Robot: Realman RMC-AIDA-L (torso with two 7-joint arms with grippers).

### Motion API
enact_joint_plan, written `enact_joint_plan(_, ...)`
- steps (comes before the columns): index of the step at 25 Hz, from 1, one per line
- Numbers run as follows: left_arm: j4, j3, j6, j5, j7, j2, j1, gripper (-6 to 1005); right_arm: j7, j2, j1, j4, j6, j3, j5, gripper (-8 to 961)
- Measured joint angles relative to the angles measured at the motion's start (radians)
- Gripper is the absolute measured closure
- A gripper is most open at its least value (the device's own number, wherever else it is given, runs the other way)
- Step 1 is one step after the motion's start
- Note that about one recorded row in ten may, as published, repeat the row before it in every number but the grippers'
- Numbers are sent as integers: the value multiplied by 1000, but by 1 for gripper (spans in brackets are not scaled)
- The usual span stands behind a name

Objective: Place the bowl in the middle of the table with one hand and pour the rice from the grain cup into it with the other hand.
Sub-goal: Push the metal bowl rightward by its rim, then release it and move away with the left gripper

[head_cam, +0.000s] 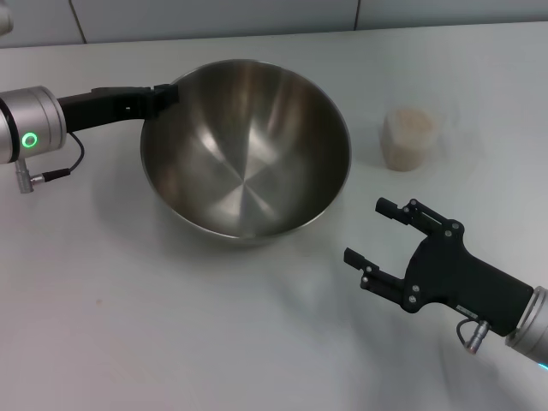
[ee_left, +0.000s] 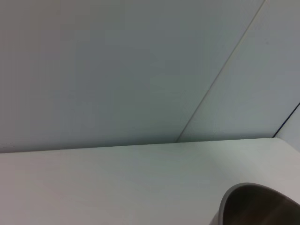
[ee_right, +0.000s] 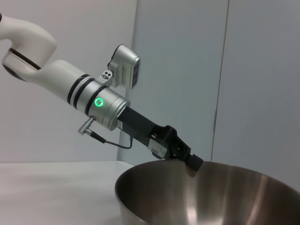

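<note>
Now my left claw (head_cam: 164, 92) is clamped on the far-left rim of the wide, shiny stainless-steel mixing bowl (head_cam: 244, 150), which sits about mid-way across the plain white worktop (head_cam: 128, 325); it looks slightly tipped toward me, though I cannot tell whether its base rests flat; my right black two-fingered claw (head_cam: 368, 231) hangs low with its fingers apart, near the bowl's right side, well short of the small frosted clear plastic grain cup (head_cam: 408, 139); that cup stands upright to the right of the bowl, apart from it, filled with pale beige rice (head_cam: 409, 122). To do this step well I judge I should settle the bowl level before letting go; then bring the right claw squarely around the cup's wall, gripping gently so the thin plastic does not buckle. No brand, label or writing is readable anywhere; a green ring light (head_cam: 31, 139) glows on my left wrist and a cyan light on my right.
</note>
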Motion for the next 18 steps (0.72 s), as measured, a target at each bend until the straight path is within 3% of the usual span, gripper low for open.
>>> enact_joint_plan(18, -10, 17, -45, -27, 84, -8, 9, 912, 0, -2, 10, 2, 8, 0, 2, 215)
